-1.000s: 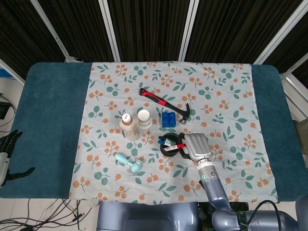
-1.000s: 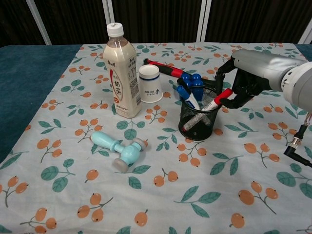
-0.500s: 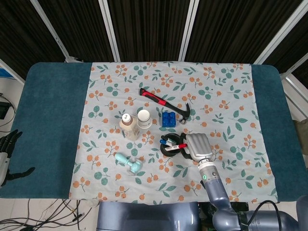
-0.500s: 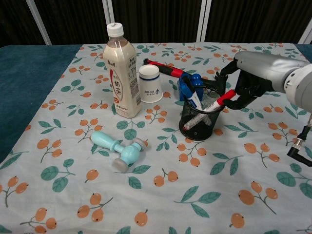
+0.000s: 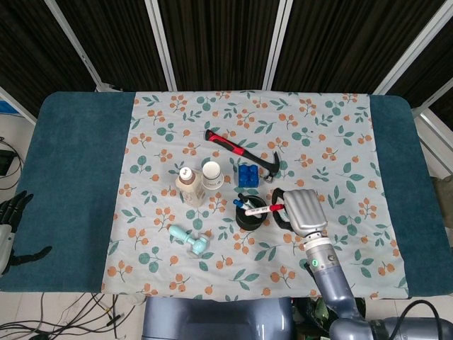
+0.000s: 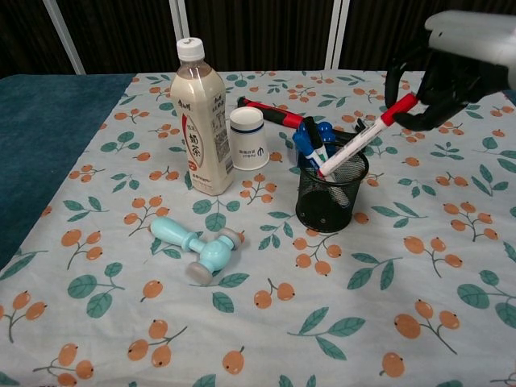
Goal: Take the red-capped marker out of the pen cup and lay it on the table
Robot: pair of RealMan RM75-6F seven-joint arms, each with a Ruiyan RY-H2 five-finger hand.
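My right hand [image 6: 448,76] [image 5: 303,210] grips the red-capped marker [image 6: 367,135] [image 5: 266,210] by its red cap and holds it slanted, its white lower end just at the rim of the black mesh pen cup [image 6: 330,197] [image 5: 250,216]. A blue-capped and a black-capped marker still stand in the cup. The hand is up and to the right of the cup. My left hand [image 5: 10,219] hangs off the table's left edge, fingers apart, holding nothing.
Near the cup stand a milk-tea bottle [image 6: 201,121], a white paper cup [image 6: 248,139] and a blue block [image 5: 248,175]. A red-handled hammer [image 5: 241,151] lies behind. A teal toy hammer [image 6: 196,246] lies in front on the floral cloth [image 6: 387,290].
My right hand has risen and moved right, drawing the red-capped marker up until only its lower tip is at the cup's rim. The cup has settled upright.
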